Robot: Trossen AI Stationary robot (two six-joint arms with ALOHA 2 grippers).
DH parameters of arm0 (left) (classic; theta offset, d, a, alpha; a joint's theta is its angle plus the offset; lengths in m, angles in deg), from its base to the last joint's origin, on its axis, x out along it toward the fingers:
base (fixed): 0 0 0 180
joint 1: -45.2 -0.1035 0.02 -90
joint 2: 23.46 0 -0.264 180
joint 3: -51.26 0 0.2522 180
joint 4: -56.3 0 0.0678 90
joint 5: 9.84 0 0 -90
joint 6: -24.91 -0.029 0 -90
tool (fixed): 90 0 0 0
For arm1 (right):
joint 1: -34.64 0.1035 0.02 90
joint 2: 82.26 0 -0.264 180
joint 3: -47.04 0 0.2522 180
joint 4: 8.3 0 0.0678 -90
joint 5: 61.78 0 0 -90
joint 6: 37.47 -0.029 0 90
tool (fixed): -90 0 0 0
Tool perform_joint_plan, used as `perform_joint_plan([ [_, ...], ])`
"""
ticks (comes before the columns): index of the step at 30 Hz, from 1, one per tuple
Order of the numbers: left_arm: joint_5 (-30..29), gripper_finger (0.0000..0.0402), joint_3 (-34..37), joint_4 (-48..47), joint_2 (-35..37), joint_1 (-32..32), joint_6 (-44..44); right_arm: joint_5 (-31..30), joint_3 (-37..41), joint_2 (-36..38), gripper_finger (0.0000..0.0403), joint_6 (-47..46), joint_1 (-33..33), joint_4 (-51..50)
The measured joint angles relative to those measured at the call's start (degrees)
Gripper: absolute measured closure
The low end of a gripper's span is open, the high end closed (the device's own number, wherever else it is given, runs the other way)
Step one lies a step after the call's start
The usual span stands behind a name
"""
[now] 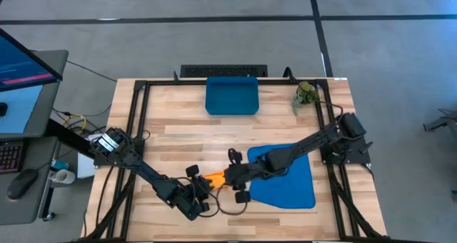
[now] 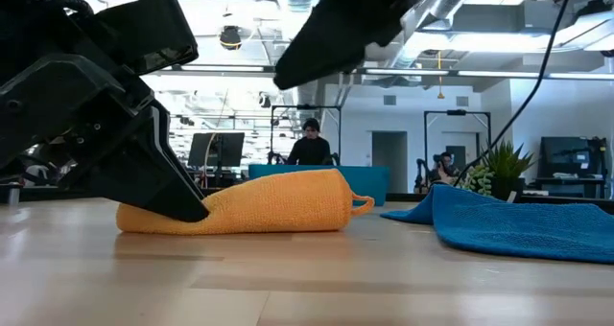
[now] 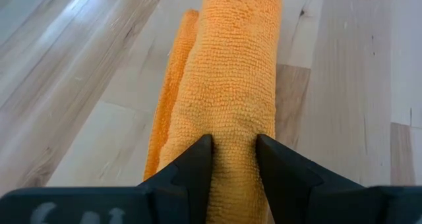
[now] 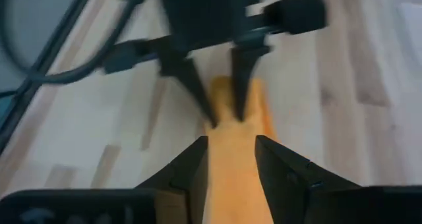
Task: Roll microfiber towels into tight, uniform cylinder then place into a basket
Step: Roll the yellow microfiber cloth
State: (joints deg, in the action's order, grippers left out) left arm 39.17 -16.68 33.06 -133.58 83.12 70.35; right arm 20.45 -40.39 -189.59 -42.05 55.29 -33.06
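From above, the orange towel (image 1: 214, 179) is only a small patch between the left gripper (image 1: 202, 188) and right gripper (image 1: 230, 176) near the counter's (image 1: 178, 136) front edge. The wrist views show the left gripper's jaws clamped on one end of the roll and the right gripper's open above it. The blue towel (image 1: 289, 179) lies flat beside it; the basket (image 1: 232, 96) sits far back.

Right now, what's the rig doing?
The left arm is on, and the right arm above, the rolled orange towel near the table's front edge. The left gripper is shut on one end of the roll, and the right gripper hovers open above the roll, facing it. The blue towel lies flat and unrolled under the right arm. The basket sits at the far edge with no towel in it, so neither towel has been placed yet.
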Motion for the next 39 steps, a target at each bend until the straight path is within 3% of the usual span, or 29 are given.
perform_joint_plan([
  [6, 0.0, 0.0288, 0.0, 0.0, 0.0, 0.0, -0.2, 0.4, 0.0, -0.6, 0.0201, 0.1, -3.4, 1.4],
  [10, 0.1, 0.0288, 0.0, 0.0, 0.0, 0.0, -0.2, 3.9, 0.3, -3.2, 0.0169, 0.1, -5.0, 2.6],
  [12, 0.1, 0.0288, 0.0, 0.0, 0.0, 0.0, -0.2, 6.1, -0.8, -5.6, 0.0164, 0.1, -5.4, 8.2],
  [23, 0.2, 0.0288, 0.0, -0.1, 0.0, 0.0, -0.2, 7.1, -0.9, -12.2, 0.0165, -0.4, -6.4, 7.8],
  [32, 0.7, 0.0288, 0.0, -0.1, 0.0, 0.0, -0.1, 9.4, -1.4, -14.5, 0.0167, -9.1, -8.1, 6.1],
  [39, 0.7, 0.0288, 0.0, -0.1, 0.0, 0.0, -0.1, 12.4, -1.4, -15.8, 0.0194, -12.0, -8.5, 5.3],
])
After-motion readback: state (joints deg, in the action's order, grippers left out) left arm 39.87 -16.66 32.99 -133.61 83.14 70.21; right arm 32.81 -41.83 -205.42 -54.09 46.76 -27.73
